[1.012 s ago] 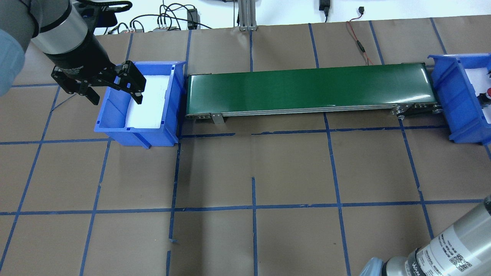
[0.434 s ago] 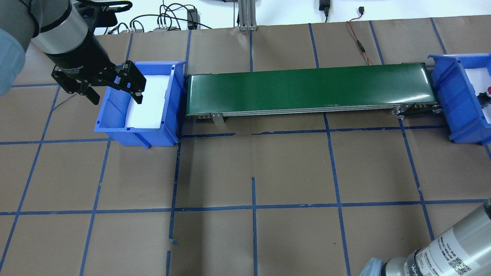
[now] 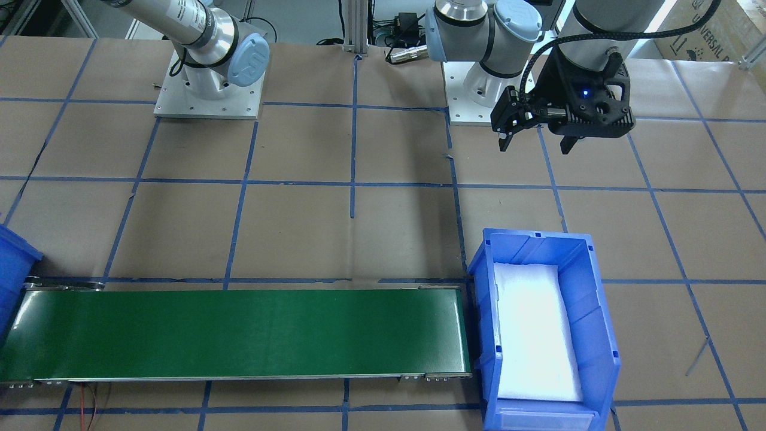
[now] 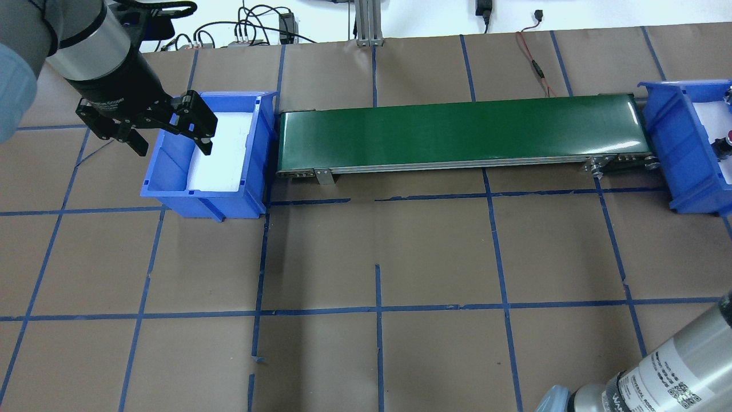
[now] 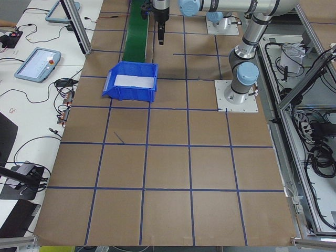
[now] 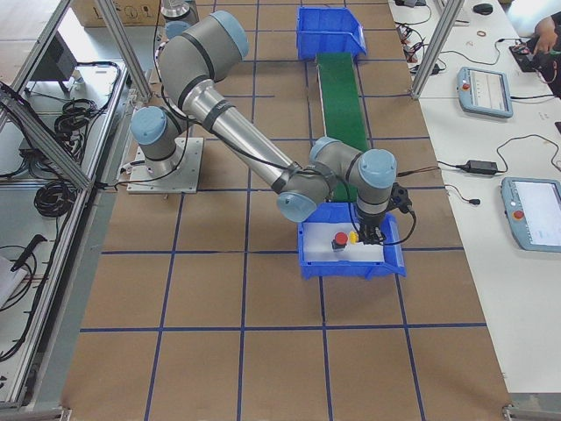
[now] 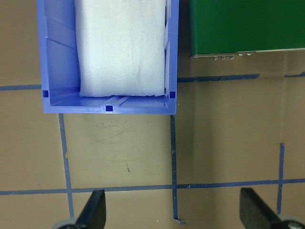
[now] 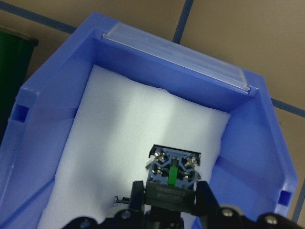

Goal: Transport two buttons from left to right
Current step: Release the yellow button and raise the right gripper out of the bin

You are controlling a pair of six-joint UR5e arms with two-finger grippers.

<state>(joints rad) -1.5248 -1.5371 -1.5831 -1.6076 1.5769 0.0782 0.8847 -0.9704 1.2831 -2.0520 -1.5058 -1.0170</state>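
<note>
My right gripper [image 8: 170, 191] is above the right blue bin [image 8: 47, 143] and is shut on a button's black-grey body [image 8: 172, 171], over the white foam. The cap is hidden in the right wrist view. In the exterior right view a yellow cap [image 6: 354, 237] shows at the gripper [image 6: 364, 237], and the red-capped button [image 6: 339, 239] stands beside it on the foam. The red cap also shows at the overhead view's right edge [image 4: 729, 136]. My left gripper [image 4: 171, 146] is open and empty, high above the near-left side of the left blue bin [image 4: 171, 166].
A green conveyor belt [image 4: 457, 131] runs between the left bin and the right bin [image 4: 663, 131], with nothing on it. The left bin [image 3: 485, 311] holds only white foam. Brown paper with blue tape lines covers the table.
The right arm's forearm has shifted slightly at the overhead view's lower right. The left arm and gripper have not moved.
</note>
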